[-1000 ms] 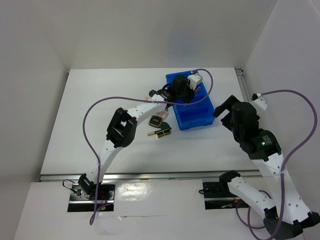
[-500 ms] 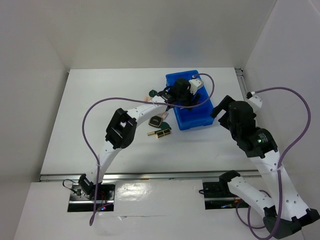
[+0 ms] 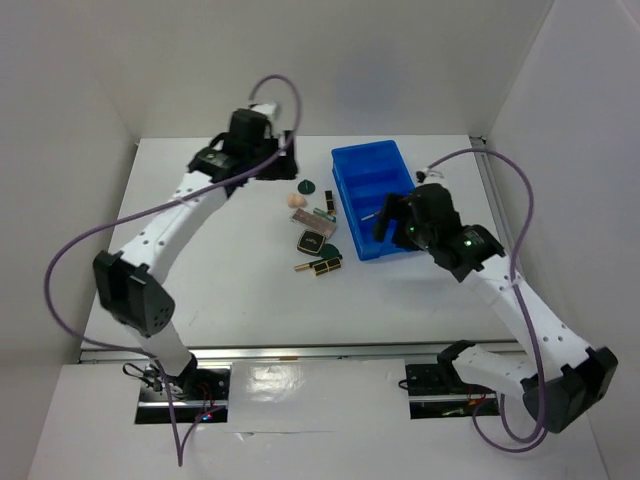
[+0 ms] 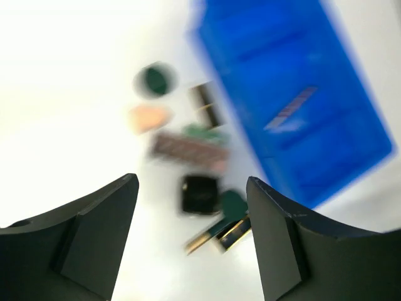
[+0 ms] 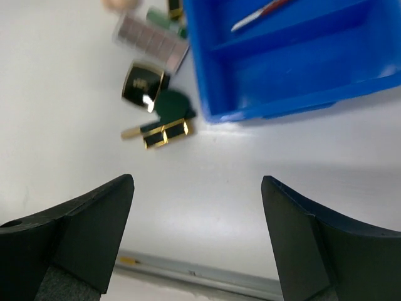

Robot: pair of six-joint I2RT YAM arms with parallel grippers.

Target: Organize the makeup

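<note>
Left claw (image 4: 191,182) and right claw (image 5: 197,182) both wide, empty. Pencil (image 5: 260,14) lies sorted in tray (image 5: 282,69). Lipsticks (image 5: 164,133) and square compact (image 5: 143,83) loose on bench (image 5: 219,219), presumably next.

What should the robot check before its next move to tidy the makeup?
1. Left gripper open and empty: ok.
2. Right gripper open and empty: ok.
3. Pink pencil inside the blue tray: ok.
4. Lipstick tubes, dark square compact and palette in the tray: not ok, they lie on the table beside it.
5. Left wrist view sharp: not ok, blurred.
</note>
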